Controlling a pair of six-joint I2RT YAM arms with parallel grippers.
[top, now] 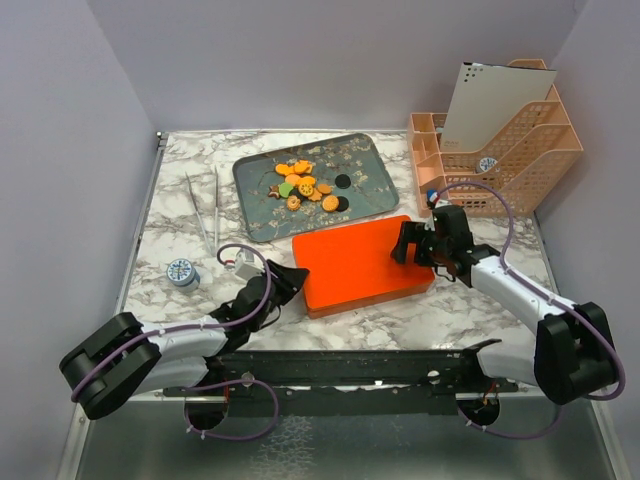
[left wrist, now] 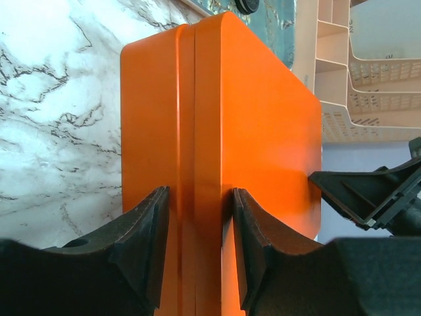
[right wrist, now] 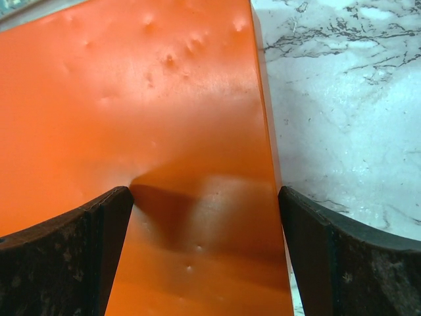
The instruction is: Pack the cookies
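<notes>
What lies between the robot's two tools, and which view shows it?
The orange box lies between the left tool and right tool, one at each end, seen in the top external view.

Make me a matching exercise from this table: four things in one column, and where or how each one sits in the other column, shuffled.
Things:
1. cookies
2. orange box
3. tweezers
4. peach organiser

Places or states:
A. far right, at the back
B. on the tray
C. closed, in the middle
D. lying left of the tray

Pairs: 1-B, 2-C, 3-D, 4-A
</notes>
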